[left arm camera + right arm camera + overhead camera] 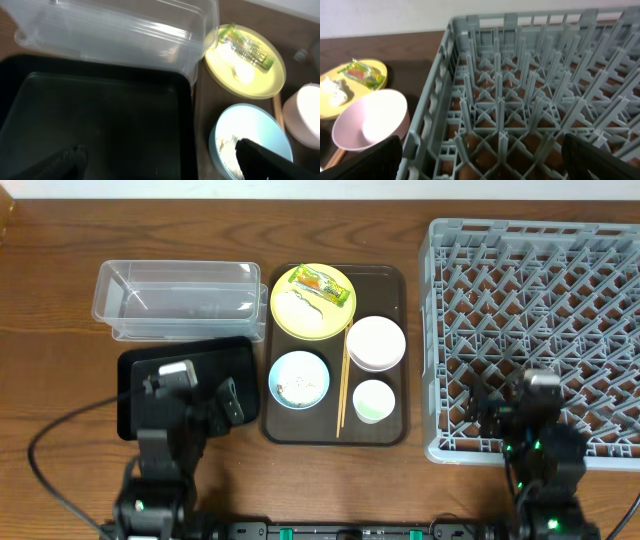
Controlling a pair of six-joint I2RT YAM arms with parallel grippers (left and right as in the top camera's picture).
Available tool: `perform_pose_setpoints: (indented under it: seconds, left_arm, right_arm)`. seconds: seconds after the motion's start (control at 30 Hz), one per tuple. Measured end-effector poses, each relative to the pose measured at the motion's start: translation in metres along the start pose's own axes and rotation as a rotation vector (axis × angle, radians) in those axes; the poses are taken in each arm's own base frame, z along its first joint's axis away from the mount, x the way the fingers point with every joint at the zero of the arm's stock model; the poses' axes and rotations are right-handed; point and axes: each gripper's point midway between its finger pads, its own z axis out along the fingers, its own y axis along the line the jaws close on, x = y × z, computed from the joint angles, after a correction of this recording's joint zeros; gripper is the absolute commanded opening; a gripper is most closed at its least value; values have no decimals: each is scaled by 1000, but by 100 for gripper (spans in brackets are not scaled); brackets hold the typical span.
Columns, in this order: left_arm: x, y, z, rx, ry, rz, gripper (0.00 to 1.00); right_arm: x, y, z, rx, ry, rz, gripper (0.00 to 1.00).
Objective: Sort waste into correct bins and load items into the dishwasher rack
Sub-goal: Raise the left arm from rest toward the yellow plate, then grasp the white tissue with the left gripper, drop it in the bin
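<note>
The yellow plate (312, 301) on the brown tray holds the yellow-green wrapper (322, 283) and a crumpled white tissue; it also shows in the left wrist view (245, 62). The pinkish-white bowl (375, 343), the light blue bowl (298, 379) with scraps, the white cup (373, 400) and the chopsticks (342, 385) lie on that tray. The clear tub (180, 298) and the black tray (140, 375) are at left. The grey rack (540, 330) is at right. My left gripper (160, 162) is open over the black tray. My right gripper (480, 160) is open over the rack's near-left corner.
The dark brown serving tray (395, 280) lies in the middle between the bins and the rack. Bare wooden table (50, 310) lies to the far left. The two arm bases stand at the front edge.
</note>
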Motion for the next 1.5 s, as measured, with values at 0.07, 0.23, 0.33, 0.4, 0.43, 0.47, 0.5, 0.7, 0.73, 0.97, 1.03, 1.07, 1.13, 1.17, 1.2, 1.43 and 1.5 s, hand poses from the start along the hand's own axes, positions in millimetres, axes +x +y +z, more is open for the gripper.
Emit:
perform_pose_setpoints:
  seconds: [0.07, 0.23, 0.33, 0.4, 0.43, 0.47, 0.5, 0.7, 0.73, 0.97, 1.03, 1.07, 1.13, 1.17, 1.2, 1.43, 1.5]
  left_arm:
    - [6, 0, 0, -35, 139, 2, 96]
    - [16, 1, -4, -95, 383, 4, 96]
    - [13, -2, -4, -107, 465, 2, 96]
    - [12, -6, -2, -95, 487, -2, 96]
    - [11, -9, 0, -82, 488, -6, 96]
    - [9, -12, 2, -67, 483, -9, 96]
    - [6, -17, 5, -43, 471, -13, 96]
    - [-31, -49, 23, 121, 325, -23, 94]
    - [-37, -54, 25, 141, 304, -22, 94]
    - [-72, -86, 56, 193, 236, 9, 92]
    - [-82, -98, 67, 203, 221, 25, 92]
    - [-87, -104, 73, 208, 213, 35, 91]
    - [-93, -119, 88, 217, 198, 58, 92]
    - [-94, -126, 96, 224, 193, 70, 91]
    - [-94, -134, 104, 232, 188, 82, 91]
    - [-54, -172, 151, 260, 243, 157, 91]
    - [-37, -176, 165, 245, 275, 176, 91]
  right_arm:
    - [-7, 0, 4, 8, 70, 3, 99]
    - [-6, -1, 13, 29, 237, 9, 99]
    - [-5, -2, 19, 37, 319, 13, 99]
    - [-6, -2, 22, 39, 344, 15, 99]
    - [-8, -2, 23, 40, 349, 15, 99]
    - [-9, -2, 24, 40, 350, 15, 99]
    - [-10, -2, 25, 40, 350, 17, 99]
    - [-12, -2, 25, 39, 342, 17, 99]
    - [-13, -1, 26, 39, 341, 17, 99]
    - [-13, -1, 26, 39, 340, 17, 99]
    - [-13, -1, 26, 39, 339, 17, 99]
    - [-13, -1, 26, 39, 340, 17, 99]
    - [-13, -1, 26, 39, 339, 17, 99]
    - [-13, -1, 26, 39, 340, 17, 99]
    - [-13, -1, 26, 39, 340, 17, 99]
    - [-13, -1, 26, 39, 340, 17, 99]
    - [-13, -1, 26, 39, 340, 17, 99]
